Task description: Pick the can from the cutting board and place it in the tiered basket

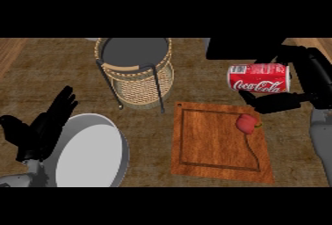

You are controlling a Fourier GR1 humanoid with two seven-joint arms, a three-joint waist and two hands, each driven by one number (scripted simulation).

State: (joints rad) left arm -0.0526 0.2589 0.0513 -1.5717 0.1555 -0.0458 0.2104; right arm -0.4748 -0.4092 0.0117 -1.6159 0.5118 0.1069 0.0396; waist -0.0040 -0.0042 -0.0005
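- The counter (58,74) fills the whole view. Its widest open stretch runs from 9 to 11 o'clock, left of the basket. A narrower bare strip lies between the basket and the can.
- The plate (91,154), pale and round, sits at 8 o'clock. Its lower rim runs out of the view, and its right rim stands apart from the cutting board's left edge, with a lane of counter between them.
- The cutting board (214,149) lies at 5 o'clock, slightly turned. Its top left corner is just below the basket's foot, and its top right corner is under my right fingers.
- The tiered basket (136,90) stands at 12 o'clock. It is wicker with dark wire legs and its grey upper tier is open to me. Its right side is well apart from the can.
- My left hand (42,127) rests at 9 o'clock, with the fingers straight, pointing up and slightly spread. It sits just beside the plate's left rim and holds nothing.
- My right hand (285,102) comes in at 2 o'clock, near the right edge. Its fingers are curled round the can, some dark fingers above it and others below.
- The can (259,78), red with white lettering, lies on its side in that grip at 2 o'clock. It is off the board, past the board's top right corner, and to the right of the basket.
- A small red vegetable (246,124) lies on the board near its right edge, at 3 o'clock, just below my right fingers.
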